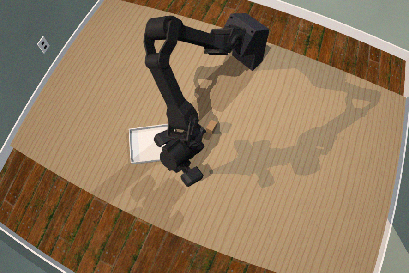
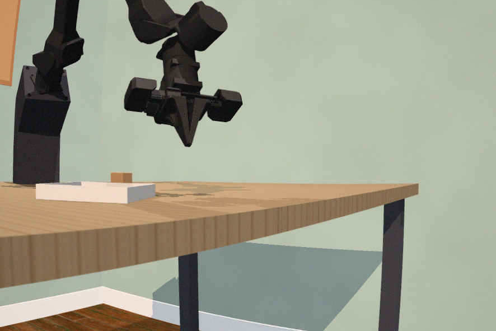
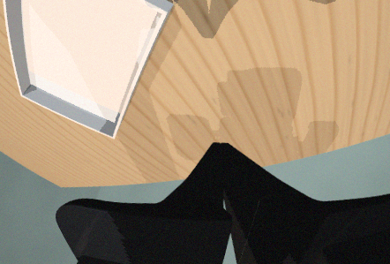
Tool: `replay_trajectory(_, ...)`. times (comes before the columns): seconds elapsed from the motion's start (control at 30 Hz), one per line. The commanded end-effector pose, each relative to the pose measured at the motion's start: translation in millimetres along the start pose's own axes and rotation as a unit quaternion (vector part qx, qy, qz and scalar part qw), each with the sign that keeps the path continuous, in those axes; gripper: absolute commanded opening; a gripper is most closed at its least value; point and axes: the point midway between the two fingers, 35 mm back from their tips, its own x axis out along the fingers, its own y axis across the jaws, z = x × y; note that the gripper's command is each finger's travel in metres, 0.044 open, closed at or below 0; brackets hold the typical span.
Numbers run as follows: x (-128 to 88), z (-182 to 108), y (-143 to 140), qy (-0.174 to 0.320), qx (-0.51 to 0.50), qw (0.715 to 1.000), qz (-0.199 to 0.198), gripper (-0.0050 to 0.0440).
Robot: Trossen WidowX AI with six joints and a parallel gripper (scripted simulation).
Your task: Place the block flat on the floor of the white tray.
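A small tan wooden block (image 1: pixel 211 126) lies on the table, to the right of the white tray (image 1: pixel 145 144). In the side view the block (image 2: pixel 121 177) shows behind the tray (image 2: pixel 95 191). The tray is empty in the wrist view (image 3: pixel 83 41); the block is not in that view. My gripper (image 2: pixel 188 142) hangs high above the table near the tray's right side, fingers pointing down and shut with nothing between them. In the wrist view the fingertips (image 3: pixel 221 150) meet in a point. In the overhead view the gripper head (image 1: pixel 179 153) covers the tray's right part.
The arm's black base (image 1: pixel 247 40) stands at the back of the wooden table. The table's front edge (image 2: pixel 206 231) is some way in front of the gripper. The arm's shadows fall across the table top.
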Motion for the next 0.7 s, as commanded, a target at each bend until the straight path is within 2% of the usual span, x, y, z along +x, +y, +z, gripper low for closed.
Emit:
replay_trajectory(0.0,-22,39,10,-0.051,-0.051,0.997,-0.026,0.0)
replay_trajectory(0.23,-43,97,27,-0.123,-0.118,0.984,-0.049,0.0)
replay_trajectory(0.33,-57,130,39,-0.165,-0.155,0.972,-0.062,0.0)
replay_trajectory(0.67,-77,174,58,-0.22,-0.202,0.951,-0.079,0.0)
